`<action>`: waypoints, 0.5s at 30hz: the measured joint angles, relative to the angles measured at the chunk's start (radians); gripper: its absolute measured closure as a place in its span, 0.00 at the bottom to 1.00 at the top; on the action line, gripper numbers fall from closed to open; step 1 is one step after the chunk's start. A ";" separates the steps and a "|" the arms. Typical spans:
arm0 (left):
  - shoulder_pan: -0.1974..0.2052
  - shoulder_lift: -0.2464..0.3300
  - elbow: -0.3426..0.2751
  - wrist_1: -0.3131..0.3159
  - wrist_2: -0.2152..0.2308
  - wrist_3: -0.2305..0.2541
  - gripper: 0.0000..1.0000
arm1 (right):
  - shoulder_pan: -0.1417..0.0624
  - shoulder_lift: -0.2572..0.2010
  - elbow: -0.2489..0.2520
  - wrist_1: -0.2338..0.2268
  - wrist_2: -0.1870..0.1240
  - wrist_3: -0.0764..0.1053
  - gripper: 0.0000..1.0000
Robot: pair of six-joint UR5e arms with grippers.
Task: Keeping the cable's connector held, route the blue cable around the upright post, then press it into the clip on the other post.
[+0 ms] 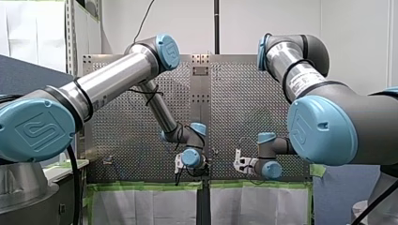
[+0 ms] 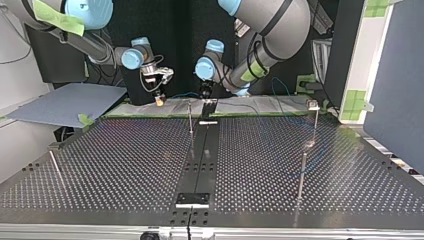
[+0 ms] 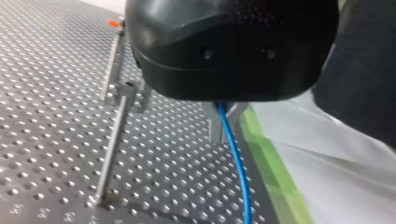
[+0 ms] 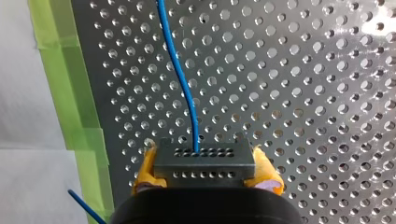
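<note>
cable point(image 3: 235, 158) cut off by left wrist view's edge, its upper run hidden under left gripper point(image 3: 225, 122), connector point(image 4: 204, 157) base behind right gripper point(image 4: 207, 171), clip point(image 2: 313, 104) too small to make out

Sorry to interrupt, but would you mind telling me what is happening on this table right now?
My right gripper holds the cable's connector between its yellow pads, and my left gripper grips the blue cable further along. Both sit at the table's far edge in the top view, near a thin upright post. The cable seems not yet routed around it.
</note>
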 joint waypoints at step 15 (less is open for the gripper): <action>0.005 0.006 0.000 0.037 0.089 -0.053 0.98 | -0.021 -0.002 -0.019 0.047 0.032 -0.066 1.00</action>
